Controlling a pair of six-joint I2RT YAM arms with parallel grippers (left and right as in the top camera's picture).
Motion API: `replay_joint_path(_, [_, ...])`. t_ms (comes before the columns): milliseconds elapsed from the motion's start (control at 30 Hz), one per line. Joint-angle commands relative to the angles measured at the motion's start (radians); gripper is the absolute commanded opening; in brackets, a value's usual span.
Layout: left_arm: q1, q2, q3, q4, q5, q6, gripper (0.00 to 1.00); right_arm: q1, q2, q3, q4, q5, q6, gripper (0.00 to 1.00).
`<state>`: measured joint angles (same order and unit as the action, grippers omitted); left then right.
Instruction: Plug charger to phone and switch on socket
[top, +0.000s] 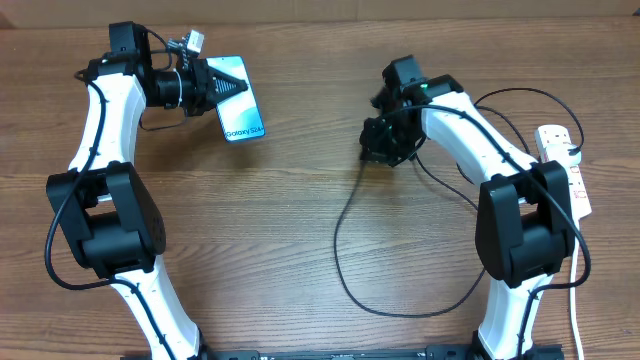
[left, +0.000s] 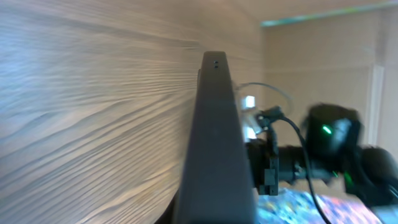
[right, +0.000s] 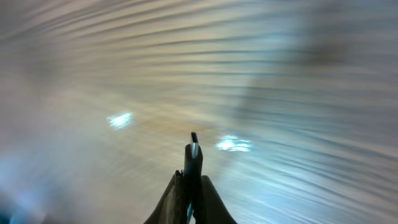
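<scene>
Overhead view: left gripper (top: 214, 86), clenched on the phone (top: 245, 115) at far left; right gripper (top: 384, 142), apparently clamping the charger (right: 193, 160) tip, lies well apart to its right; phone's long axis runs near–far.

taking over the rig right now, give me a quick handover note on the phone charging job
Grippers: left gripper is shut on the phone. The right gripper is shut on the charger at its connector tip.
Where: the phone is at the far left of the table, screen lit. The charger's cable trails in a loop toward the near edge. The socket lies at the right edge, with no gripper at it.
Done: phone and charger are both gripped.
Left: the tip and phone are well apart. Bring them together, plug in, then switch the socket on.
</scene>
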<state>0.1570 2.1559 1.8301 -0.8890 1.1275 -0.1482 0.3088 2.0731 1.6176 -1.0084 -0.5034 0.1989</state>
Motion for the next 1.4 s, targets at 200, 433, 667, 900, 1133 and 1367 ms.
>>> replay_joint_path(200, [-0.006,-0.032,0.005,0.171,0.391,-0.004,0.04,0.032,-0.028,0.012,0.002,-0.706,-0.444,0.04])
replay_joint_path(433, [-0.008,-0.032,0.005,0.270,0.379,-0.258,0.04,0.056,-0.028,0.011,0.071,-0.856,-0.465,0.04])
replay_joint_path(667, [-0.023,-0.032,0.005,0.263,0.267,-0.505,0.04,0.078,-0.028,0.011,0.154,-0.885,-0.361,0.04])
replay_joint_path(900, [-0.076,-0.032,0.005,0.317,0.221,-0.587,0.04,0.085,-0.028,0.011,0.288,-0.920,-0.139,0.04])
replay_joint_path(1133, [-0.122,-0.032,0.005,0.460,0.191,-0.677,0.04,0.085,-0.028,0.011,0.360,-0.941,-0.064,0.04])
replay_joint_path(1367, [-0.137,-0.032,0.005,0.459,0.227,-0.682,0.04,0.085,-0.028,0.011,0.416,-0.992,-0.064,0.04])
